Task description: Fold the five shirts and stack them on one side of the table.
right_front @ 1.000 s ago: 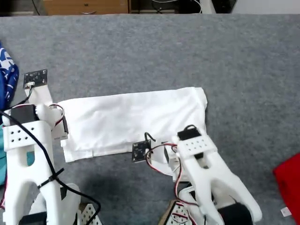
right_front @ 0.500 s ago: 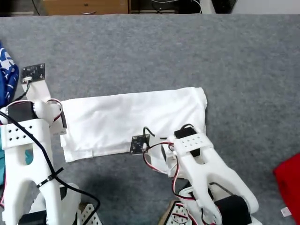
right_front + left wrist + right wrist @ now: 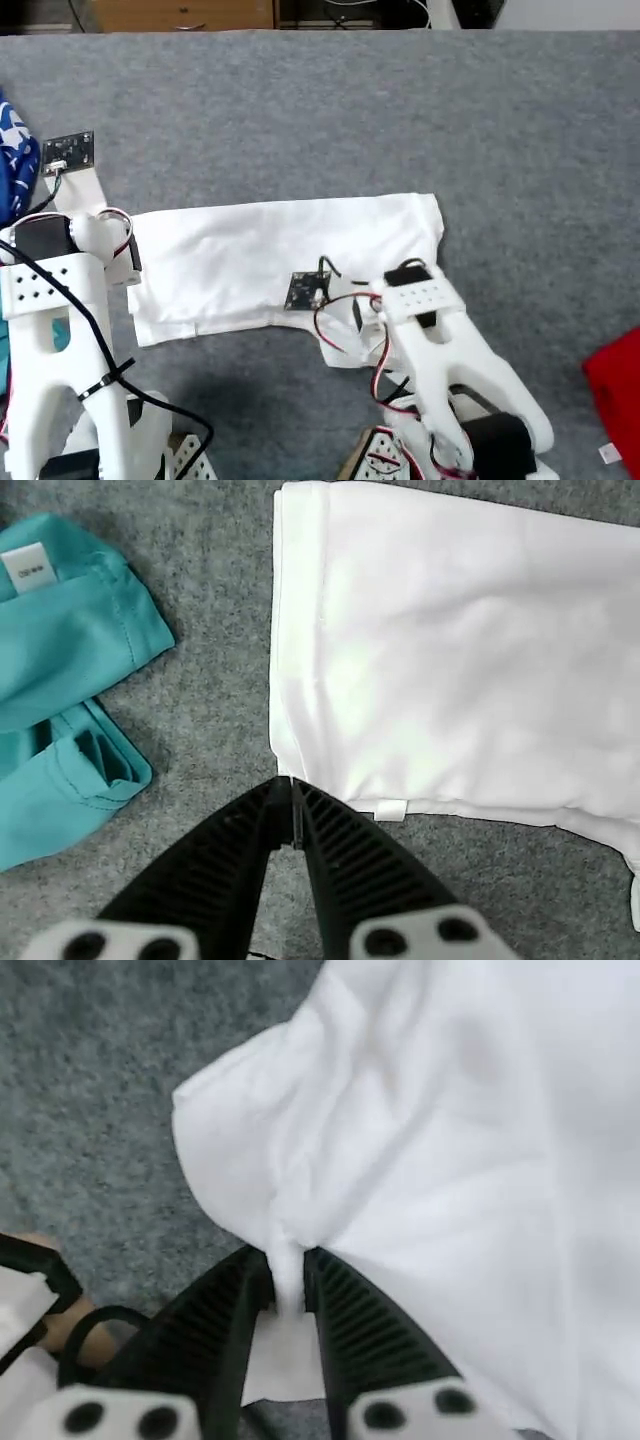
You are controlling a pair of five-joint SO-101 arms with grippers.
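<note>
Grey felt covers the table (image 3: 300, 100). Across it, reaching from one pincer to the other, lies the white shirt (image 3: 270, 250), folded into a long band. The right pincer (image 3: 288, 1290) is clenched on a gathered pinch of the shirt's near edge, with the cloth bunched between its jaws. At the band's other end the left pincer (image 3: 291, 800) has its jaws pressed together. Whether any hem is caught there I cannot tell.

Just beside the left pincer, apart from the white cloth, sits a teal shirt (image 3: 60, 680). Well beyond the right pincer a red shirt (image 3: 615, 385) lies at the table's edge. Out past the left pincer is a blue patterned shirt (image 3: 15, 170).

The step in hand looks like folding the part that sticks out at the near edge back over the band. To do it well:
- The right pincer should hold every layer, not just the top one.
- It should lift only enough to clear the felt and travel straight across the band.
- The far end should stay put and not drag.
- Edges should meet before the right pincer lets go.
</note>
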